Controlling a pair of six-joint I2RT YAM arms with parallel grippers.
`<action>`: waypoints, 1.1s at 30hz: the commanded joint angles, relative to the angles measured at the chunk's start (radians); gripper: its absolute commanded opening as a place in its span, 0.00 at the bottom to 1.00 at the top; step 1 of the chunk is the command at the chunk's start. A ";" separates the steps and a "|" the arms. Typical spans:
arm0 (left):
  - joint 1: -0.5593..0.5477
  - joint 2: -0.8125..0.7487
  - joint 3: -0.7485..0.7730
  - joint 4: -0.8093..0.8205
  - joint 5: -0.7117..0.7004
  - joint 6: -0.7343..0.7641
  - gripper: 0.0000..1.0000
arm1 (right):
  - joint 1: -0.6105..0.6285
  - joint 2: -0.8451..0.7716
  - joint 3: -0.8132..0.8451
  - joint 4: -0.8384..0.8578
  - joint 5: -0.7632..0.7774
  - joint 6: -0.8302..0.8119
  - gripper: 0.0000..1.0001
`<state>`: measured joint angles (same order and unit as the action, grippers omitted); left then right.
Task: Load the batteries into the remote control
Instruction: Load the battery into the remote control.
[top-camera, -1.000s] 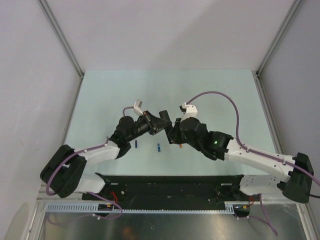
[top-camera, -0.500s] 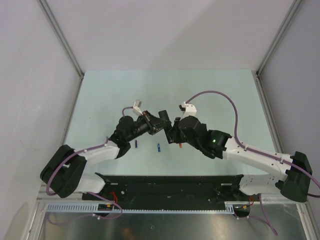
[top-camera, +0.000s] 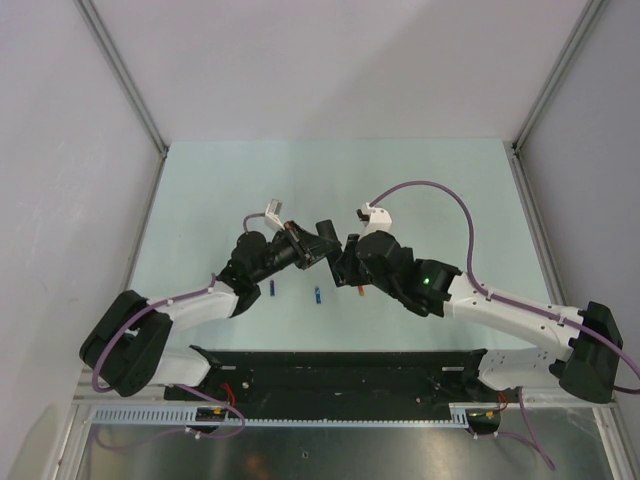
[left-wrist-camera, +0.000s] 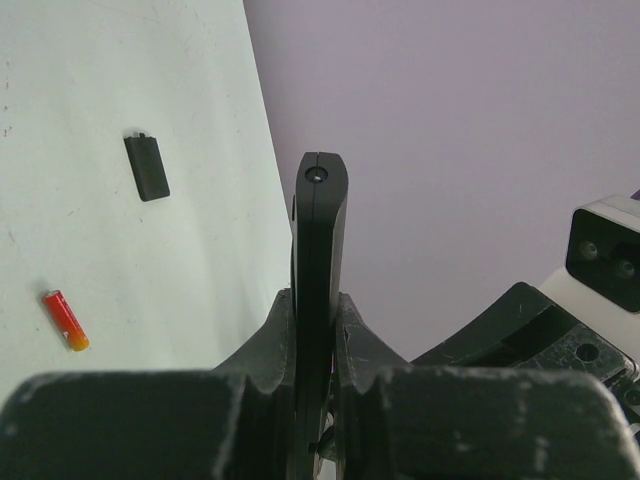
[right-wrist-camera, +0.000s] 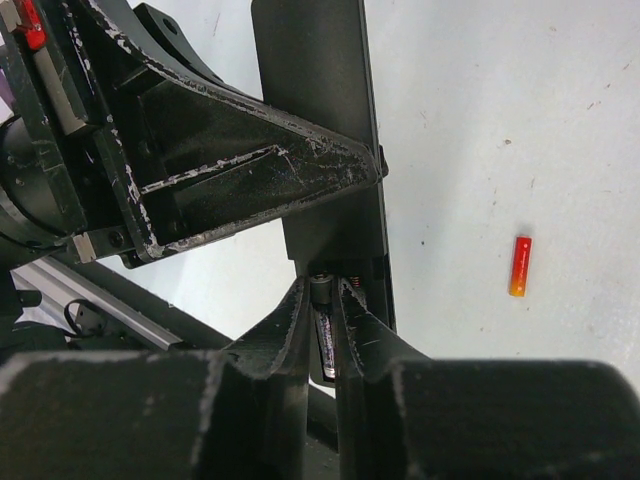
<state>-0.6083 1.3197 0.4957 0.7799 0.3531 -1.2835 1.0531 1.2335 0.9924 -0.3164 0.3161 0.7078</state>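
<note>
Right wrist: the remote control (right-wrist-camera: 312, 60) is clamped off the bench (right-wrist-camera: 520, 120) by the left claw (left-wrist-camera: 318, 310), steadied so the grey-silver battery (right-wrist-camera: 326, 350) pinched in the right claw (right-wrist-camera: 325, 300) can be seated.

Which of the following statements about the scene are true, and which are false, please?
1. The left pincer grips the remote control edge-on. True.
2. The orange-red battery sits inside the remote control. False: it lies on the table, apart from the remote.
3. The right pincer holds a grey-silver battery at the remote's open bay. True.
4. The small black square piece is clamped in the right pincer. False: it lies flat on the table.
5. The dark blue battery and the lighter blue battery both lie loose on the table. True.
</note>
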 joint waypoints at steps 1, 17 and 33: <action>0.002 -0.077 0.058 0.286 -0.059 -0.109 0.00 | 0.036 0.046 -0.021 -0.115 -0.199 0.036 0.17; -0.002 -0.071 0.034 0.288 -0.068 -0.116 0.00 | 0.021 0.017 -0.021 -0.113 -0.173 0.048 0.27; -0.004 -0.056 0.011 0.288 -0.074 -0.112 0.00 | -0.015 -0.017 0.008 -0.127 -0.143 0.047 0.44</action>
<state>-0.6086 1.3144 0.4797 0.8509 0.3241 -1.3067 1.0344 1.2030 0.9932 -0.3222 0.2443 0.7418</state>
